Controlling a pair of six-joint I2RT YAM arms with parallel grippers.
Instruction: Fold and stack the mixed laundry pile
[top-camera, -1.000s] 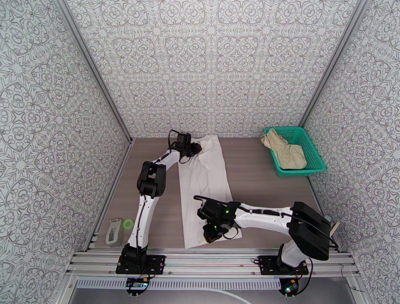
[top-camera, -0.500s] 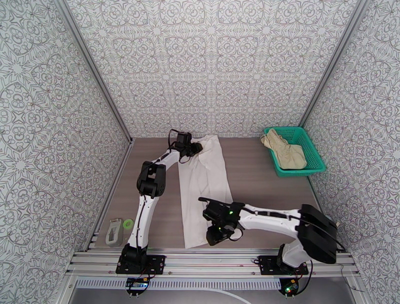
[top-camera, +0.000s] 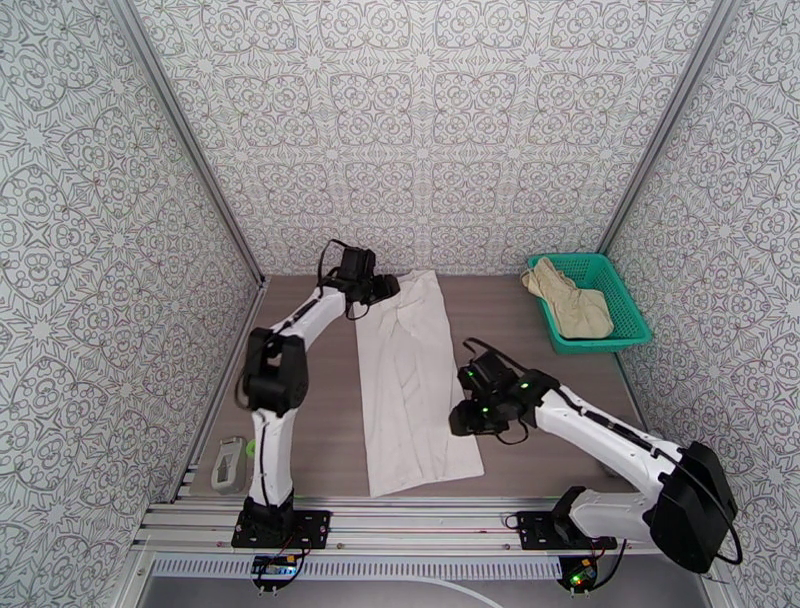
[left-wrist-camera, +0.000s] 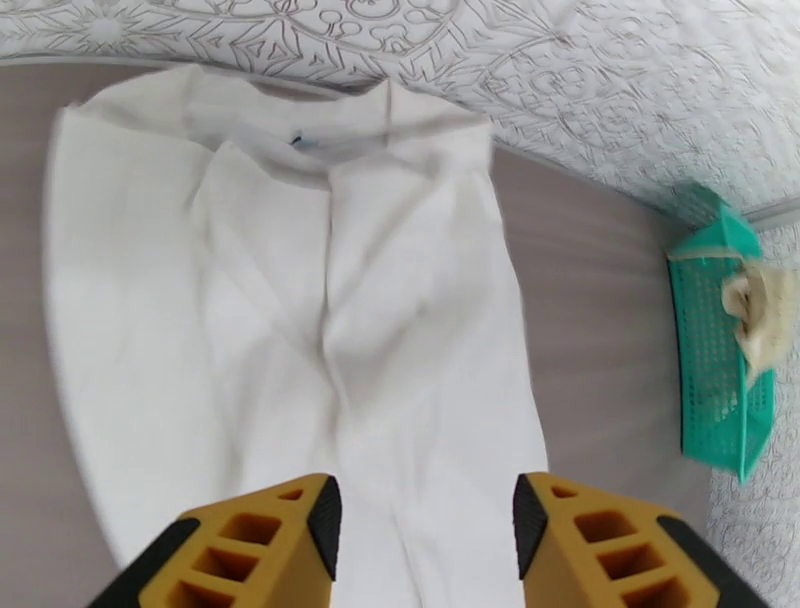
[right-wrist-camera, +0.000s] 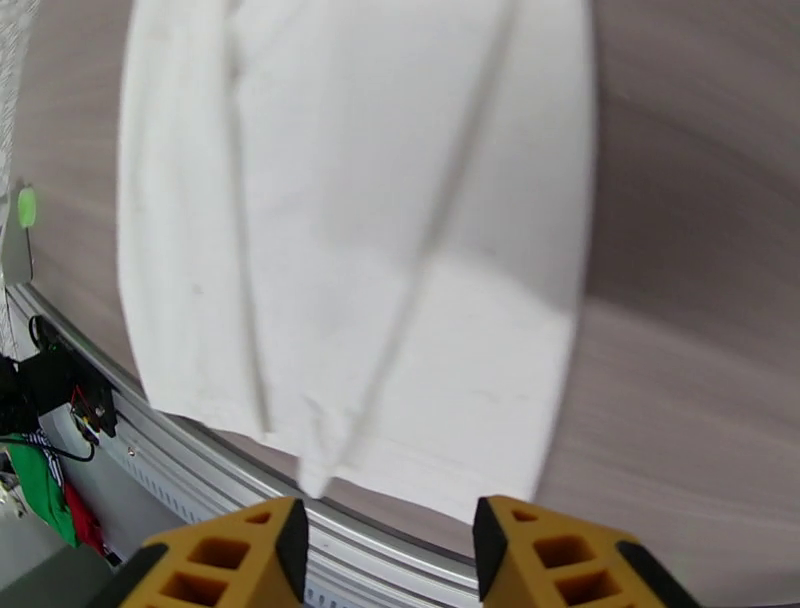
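The white T-shirt (top-camera: 412, 380) lies flat on the table as a long strip folded lengthwise, collar toward the far wall. My left gripper (top-camera: 388, 288) hovers at the shirt's far left corner. In the left wrist view this gripper (left-wrist-camera: 425, 510) is open above the T-shirt (left-wrist-camera: 300, 300), with nothing between its fingers. My right gripper (top-camera: 462, 420) sits just off the shirt's right edge, near its lower half. Seen from the right wrist, that gripper (right-wrist-camera: 390, 530) is open above the hem of the T-shirt (right-wrist-camera: 350, 230). The beige shorts (top-camera: 572, 300) lie crumpled in the green basket (top-camera: 620, 300).
The green basket (left-wrist-camera: 715, 390) stands at the back right by the wall. A small grey device (top-camera: 229, 465) lies at the near left by the aluminium rail (top-camera: 420, 520). Patterned walls close in the table on three sides. Bare wood shows on both sides of the shirt.
Both grippers have opened and let go of the shirt. The right arm has swung from over the lower hem to the shirt's right side. The left gripper has lifted slightly toward the far left.
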